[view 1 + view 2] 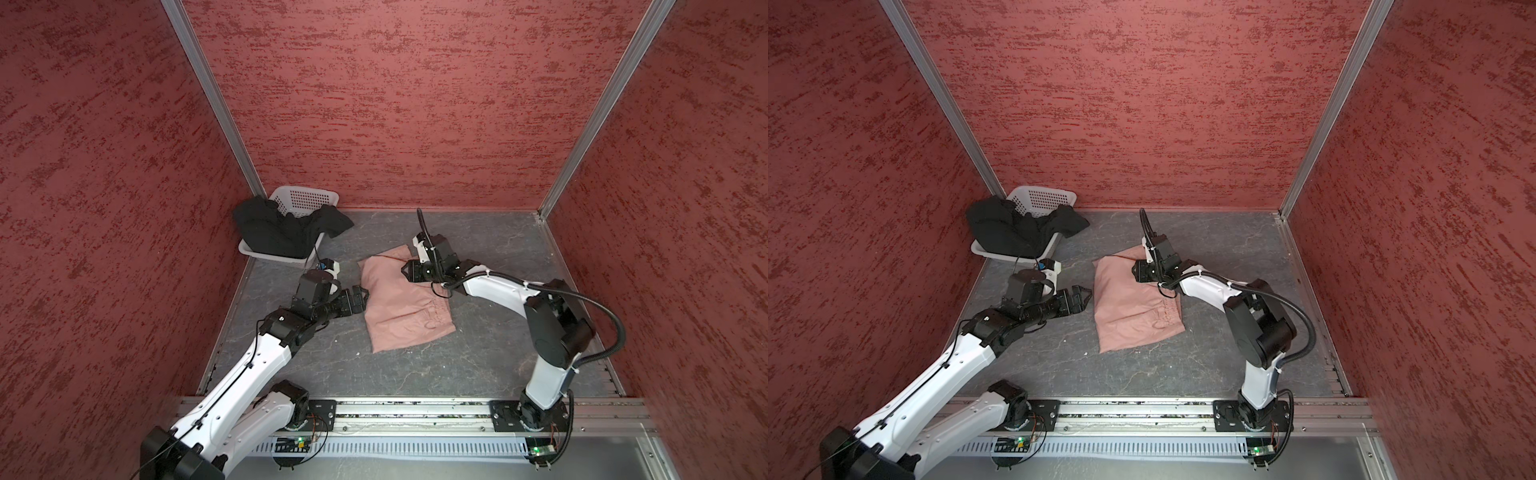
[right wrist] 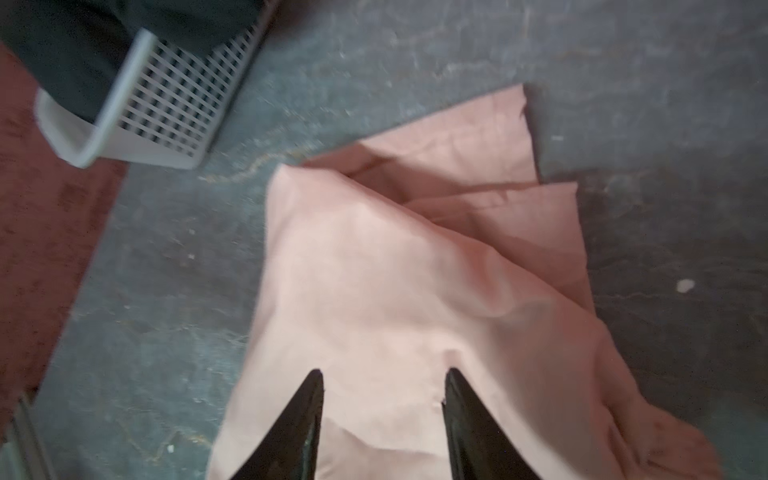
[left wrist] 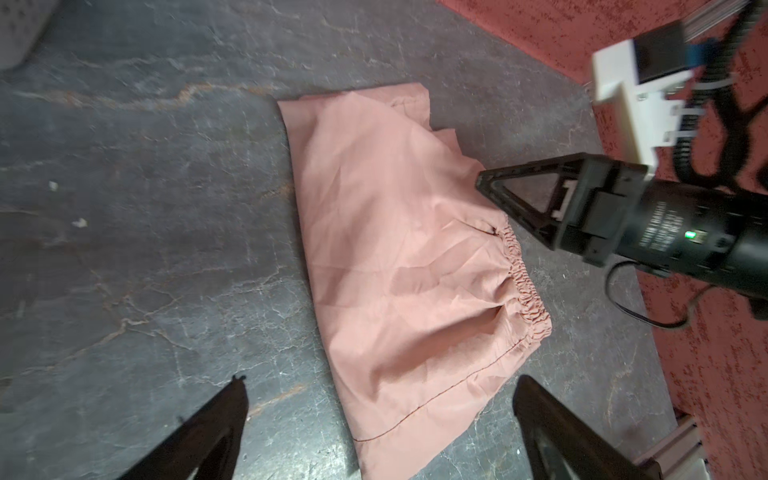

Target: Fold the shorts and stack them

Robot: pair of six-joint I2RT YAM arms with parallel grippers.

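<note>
Left fingers (image 3: 216, 428) wide open, empty, at 9 o'clock of folded pink shorts (image 1: 405, 303). Right fingers (image 2: 469, 424) half open over them, gripping nothing. Black shorts (image 1: 266, 232) drape basket (image 1: 305, 198), 11 o'clock of pink pair.

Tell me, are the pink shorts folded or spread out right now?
Folded: the pink shorts lie as a compact rectangle, with lower layers' edges peeking out at the far end.

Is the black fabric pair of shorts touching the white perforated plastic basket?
Touching. In both top views the black shorts hang over the rim of the white basket and lie inside it, with no gap.
</note>
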